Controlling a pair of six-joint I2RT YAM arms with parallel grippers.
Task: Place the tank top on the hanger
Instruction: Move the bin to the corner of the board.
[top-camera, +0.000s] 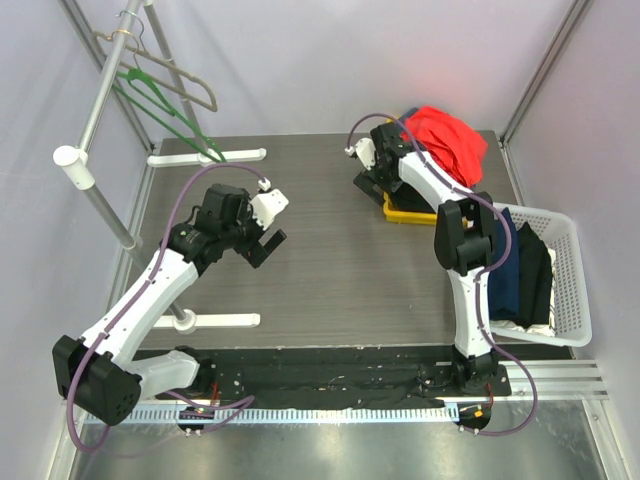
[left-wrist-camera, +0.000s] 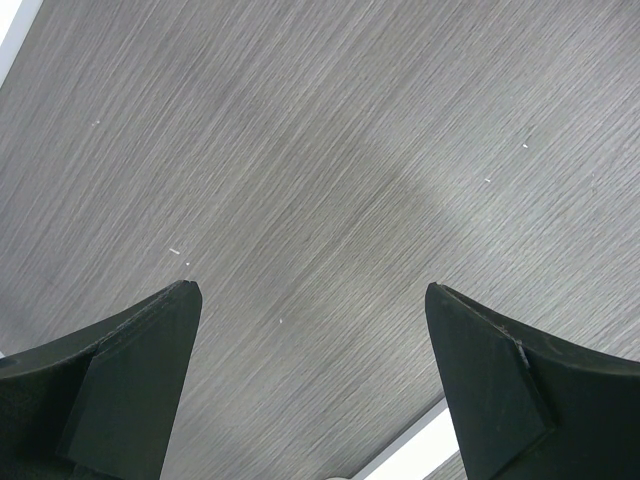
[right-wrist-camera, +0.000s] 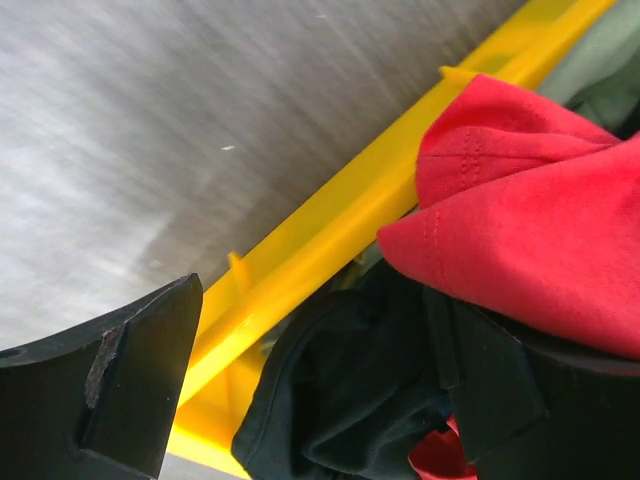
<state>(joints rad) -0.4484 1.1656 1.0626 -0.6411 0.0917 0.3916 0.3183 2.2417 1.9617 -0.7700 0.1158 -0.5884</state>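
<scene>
Right wrist view: the right gripper (right-wrist-camera: 320, 305) is hanging with its jaws spread wide and the yellow rim and dark cloth between them, nosing over the rim of the yellow bin (right-wrist-camera: 300, 270). The tank top (right-wrist-camera: 520, 220) is lying bunched in that bin, its red folds heaped on a dark garment (right-wrist-camera: 340, 400) and overlapping one finger; whether it is touching I cannot tell. Top external view is showing the left gripper (top-camera: 262, 243) also spread and empty, hovering over bare counter (top-camera: 340, 290). The hanger (top-camera: 170, 108) is hanging green on the rack (top-camera: 92, 110) at the far left, beside a grey-beige hanger (top-camera: 180, 88) and well apart from the bin. Risks, as I am judging them: the jaws are sitting nearer the dark cloth and the yellow rim than the red. A close from here could be taking the wrong garment, both garments, or the plastic edge, and dragging the bin along. A pinch on a crumpled fold is also giving no clue to where the straps are, making threading awkward. The hanger is hanging free, so it could be swinging or slipping off under a push.
</scene>
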